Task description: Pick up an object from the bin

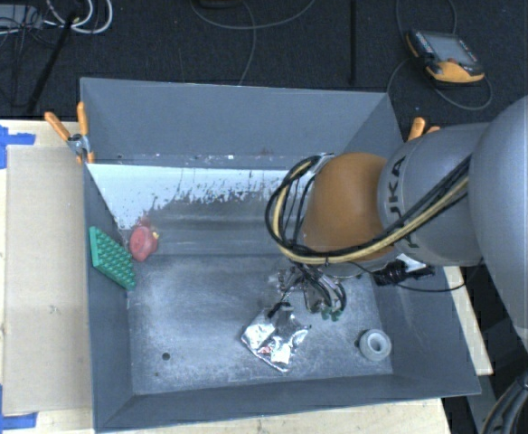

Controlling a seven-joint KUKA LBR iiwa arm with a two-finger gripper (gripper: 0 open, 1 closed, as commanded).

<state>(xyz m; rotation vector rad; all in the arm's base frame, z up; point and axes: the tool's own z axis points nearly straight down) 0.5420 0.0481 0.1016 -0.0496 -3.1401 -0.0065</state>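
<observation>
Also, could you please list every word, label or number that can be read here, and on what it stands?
"KA": black letters on the arm's grey casing; the rest of the word cannot be seen.
Crumpled foil wrapper on the bin floor: some print, too small to read.

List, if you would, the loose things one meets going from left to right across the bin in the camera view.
green studded plate → pink rounded lump → crumpled silver foil wrapper → small grey ring
</observation>
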